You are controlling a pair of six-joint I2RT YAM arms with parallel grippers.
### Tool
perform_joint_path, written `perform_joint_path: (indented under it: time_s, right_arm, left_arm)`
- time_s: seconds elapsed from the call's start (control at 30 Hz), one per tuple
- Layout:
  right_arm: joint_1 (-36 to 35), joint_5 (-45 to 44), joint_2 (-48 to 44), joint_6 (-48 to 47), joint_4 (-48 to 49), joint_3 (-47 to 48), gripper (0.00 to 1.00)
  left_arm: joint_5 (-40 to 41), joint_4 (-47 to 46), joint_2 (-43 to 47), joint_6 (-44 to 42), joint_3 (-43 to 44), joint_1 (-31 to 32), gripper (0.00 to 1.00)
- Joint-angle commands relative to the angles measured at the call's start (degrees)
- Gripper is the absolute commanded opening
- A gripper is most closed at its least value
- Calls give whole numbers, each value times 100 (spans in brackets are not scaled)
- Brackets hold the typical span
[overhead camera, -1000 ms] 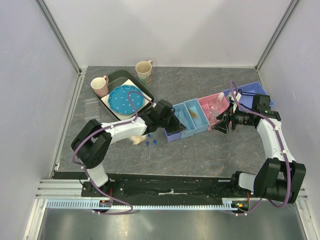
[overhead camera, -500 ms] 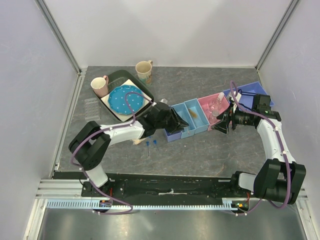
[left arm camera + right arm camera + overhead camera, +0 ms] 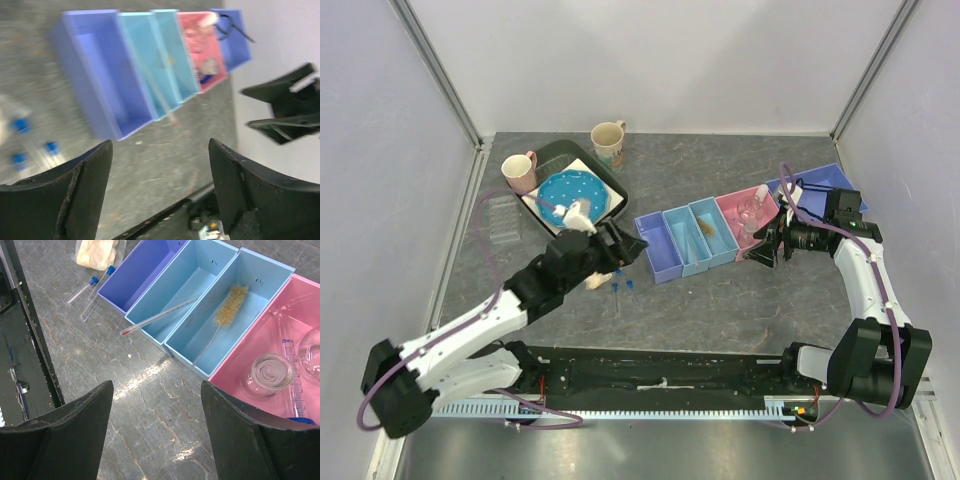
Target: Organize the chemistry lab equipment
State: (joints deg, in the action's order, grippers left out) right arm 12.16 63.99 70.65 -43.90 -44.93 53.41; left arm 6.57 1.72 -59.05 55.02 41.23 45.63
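Note:
A row of bins stands at mid-table: a purple bin, two light blue bins, a pink bin and a blue bin. A thin glass rod with a red tip lies slanted in the first light blue bin, its tip over the rim. The second one holds a brush. Glassware sits in the pink bin. Three blue-capped test tubes lie on the table. My left gripper hangs open and empty, left of the purple bin. My right gripper is open and empty in front of the pink bin.
A dark tray with a blue plate stands at the back left, with two mugs beside it. A clear rack lies at the left. A cream-coloured lump rests near the test tubes.
My left gripper has opened and drawn back from over the purple bin toward the near left; the whole left arm has swung down. The right arm has not moved.

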Motion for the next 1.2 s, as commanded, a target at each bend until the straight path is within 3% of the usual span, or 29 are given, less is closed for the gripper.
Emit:
perform_joint_path:
  time_s: [0.0, 0.23, 0.5, 0.63, 0.73, 0.9, 1.0, 1.03, 1.13, 1.17]
  right_arm:
    - [14, 176, -60, -198, 37, 196, 79]
    - [14, 193, 45, -189, 45, 196, 79]
    - [14, 167, 89, -198, 37, 188, 79]
    - [14, 141, 98, -198, 37, 196, 78]
    - [14, 140, 98, -207, 37, 196, 79]
    - [14, 123, 107, -207, 37, 196, 79]
    - [14, 114, 115, -216, 37, 196, 79]
    - [14, 114, 115, -216, 37, 196, 78]
    - [14, 132, 124, -216, 37, 196, 78]
    - [14, 132, 133, -216, 28, 196, 78]
  left_arm:
    - [1371, 1330, 902, -64, -773, -141, 87]
    - [1497, 1736, 1712, 500, -1714, -537, 88]
    - [558, 1375, 467, 571, -1716, -1389, 88]
    - [486, 1506, -262, 632, -1339, -1548, 81]
    - [486, 1656, -790, 694, -1101, -1627, 63]
    - [494, 1744, -1197, 773, -950, -1715, 48]
    - [609, 1762, -1118, 826, -1020, -1767, 29]
    - [644, 1797, -1074, 852, -1038, -1785, 16]
    - [811, 1990, -723, 931, -1126, -1882, 2]
    - [898, 2095, -479, 922, -1144, -1899, 2]
